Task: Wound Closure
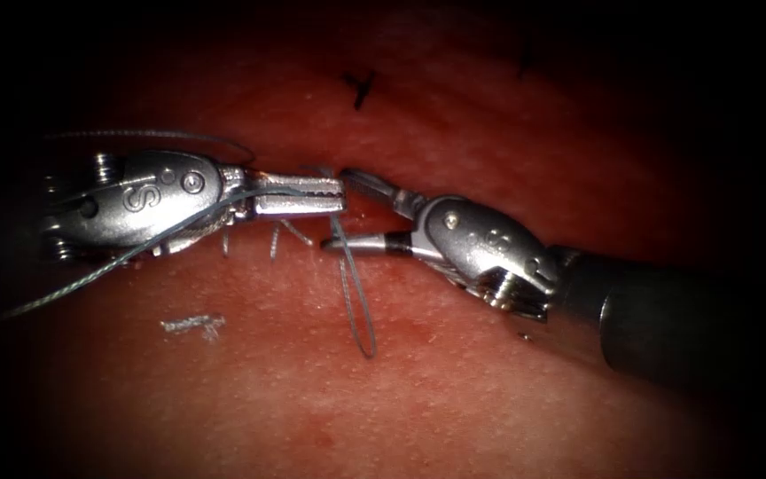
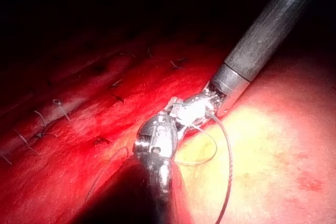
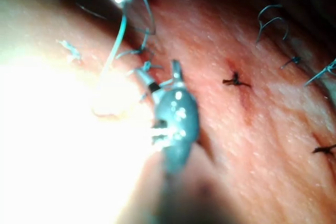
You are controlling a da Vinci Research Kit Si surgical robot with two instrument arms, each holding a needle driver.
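Left claw (image 1: 330,195) pinches the thread (image 1: 358,297) just above the cut (image 1: 312,232); right claw (image 1: 347,213) spread, holding nothing, tips straddling the same strand. Needle's place I cannot tell. Judgement: keep tension gentle so the tissue (image 1: 454,372) isn't torn.

The endoscope view is bright centrally, dark toward every edge. Glare whitens the tissue (image 3: 47,145) in the right wrist view, blurring it.

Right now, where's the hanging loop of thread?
In the endoscope view the loop of thread hangs on the tissue, just below where the left claw and the open right claw meet.
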